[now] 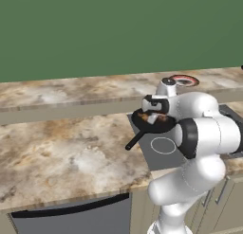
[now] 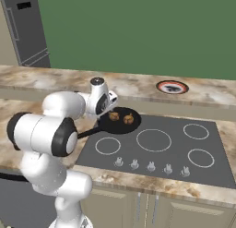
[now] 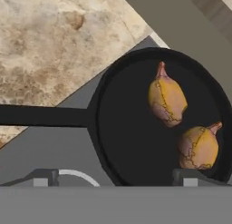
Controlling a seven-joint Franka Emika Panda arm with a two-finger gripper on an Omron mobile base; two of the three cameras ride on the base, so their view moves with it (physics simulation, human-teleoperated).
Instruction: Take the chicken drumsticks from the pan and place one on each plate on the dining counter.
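The pan [image 3: 149, 123] is the landmark here: it sits on the far-left corner of the grey cooktop [image 2: 161, 148], its long handle [image 3: 43, 116] running out over the marble worktop [image 1: 61, 148]. Beyond the pan, the raised dining counter [image 1: 95, 88] carries the reddish-rimmed plate [image 2: 172, 87], well apart from the pan. Both chicken drumsticks [image 3: 167, 100] lie inside the pan, toward the side away from the handle, near each other but seemingly not touching; the second drumstick [image 3: 198, 147] rests close to the pan's rim. The gripper [image 3: 115, 177] hangs just above the pan with its jaws spread wide and nothing between them.

The main risk, as I judge it, is alignment: the open jaws seem centred on bare pan floor between the handle root and the meat, so a straight descent could close on nothing or strike the rim. The wide spread might also catch both drumsticks at once, dragging one out of the pan. A knock on the handle could spin the pan on the smooth cooktop.

Each drumstick is small, lumpy and golden-brown with a pinkish bone end; such rounded, tapering shapes would probably roll or squirt from a pinch placed off the thick part
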